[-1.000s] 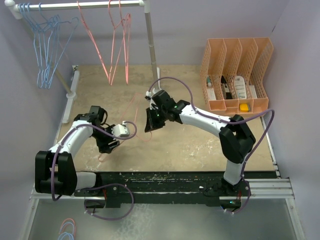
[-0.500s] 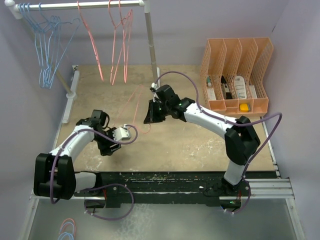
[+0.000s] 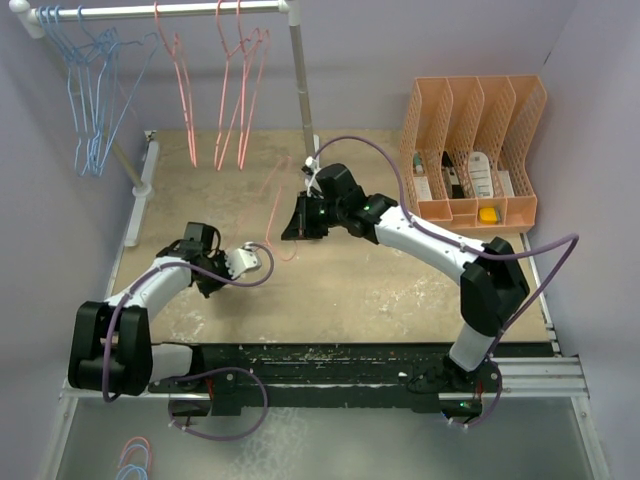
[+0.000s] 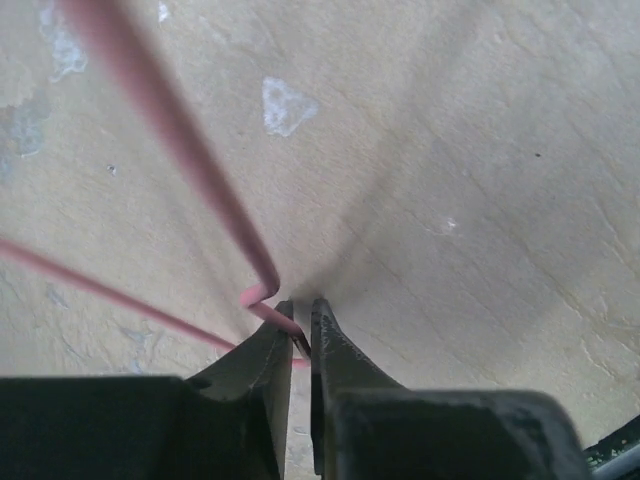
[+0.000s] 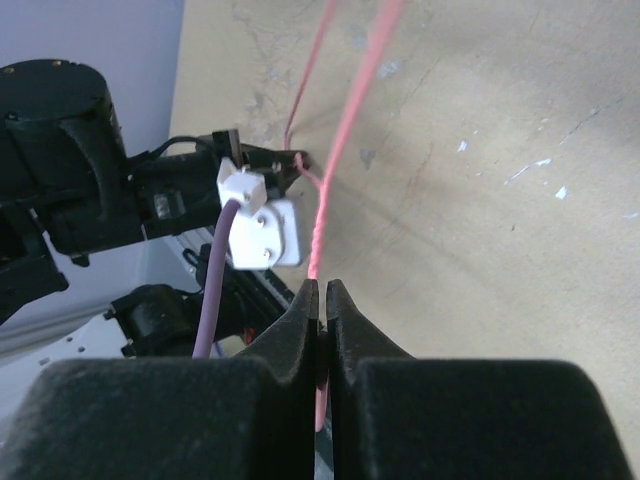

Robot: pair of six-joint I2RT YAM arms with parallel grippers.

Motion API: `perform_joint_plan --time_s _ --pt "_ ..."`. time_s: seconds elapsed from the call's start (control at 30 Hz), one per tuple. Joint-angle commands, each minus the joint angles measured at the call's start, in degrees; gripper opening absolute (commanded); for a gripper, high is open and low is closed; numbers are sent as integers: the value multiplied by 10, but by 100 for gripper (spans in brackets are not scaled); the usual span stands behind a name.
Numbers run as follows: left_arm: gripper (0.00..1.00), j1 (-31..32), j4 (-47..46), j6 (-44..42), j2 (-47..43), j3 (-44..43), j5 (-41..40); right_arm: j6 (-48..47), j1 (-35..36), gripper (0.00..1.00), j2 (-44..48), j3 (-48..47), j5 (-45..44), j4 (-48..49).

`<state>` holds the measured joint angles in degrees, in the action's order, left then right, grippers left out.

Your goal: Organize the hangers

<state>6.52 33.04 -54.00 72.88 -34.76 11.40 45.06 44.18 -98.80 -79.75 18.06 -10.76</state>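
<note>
Lilac walls [image 3: 400, 50] close in a tan, mottled table [image 3: 400, 280] whose matte top is flecked with pale chips.

Well beyond the left hand [image 4: 303, 318] and to its left, a white pole rack [image 3: 160, 11] carries the blue hangers [image 3: 92, 100] bunched at its left end. The pink hangers [image 3: 235, 100] hang further right along the rail, straight beyond that hand. All are thin wire triangles with hook tops, sorted by colour, which seems to be the point of the task.

The left hand sits low over the table with its jaws drawn narrow, the dark tips pinching a kinked bend of one loose pink hanger [image 4: 180, 150]. From that bend two smooth coated legs of wire fan away over the table.

The same hanger runs up and to the right, where the right hand [image 5: 322, 290] clamps it with jaws closed. Just ahead of its fingertips the wire looks twisted, so this is likely the neck below the hook. Holding it at two points probably keeps the springy frame from swinging or turning, so the hook can be aimed at the rail beside the other pink ones. Such thin, slick wire could slip or flex in a pinch.

Well apart to the right hand's right stands an orange slotted file holder [image 3: 470, 150] of rigid plastic, holding small items and playing no part here.
</note>
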Motion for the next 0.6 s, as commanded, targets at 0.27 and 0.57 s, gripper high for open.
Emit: perform_joint_plan --time_s 0.27,0.57 --pt "0 -1 70 33 -74 -21 43 69 -7 0 49 -15 64 69" --pt "0 0 250 12 -108 -113 116 39 -37 78 47 -113 32 35"
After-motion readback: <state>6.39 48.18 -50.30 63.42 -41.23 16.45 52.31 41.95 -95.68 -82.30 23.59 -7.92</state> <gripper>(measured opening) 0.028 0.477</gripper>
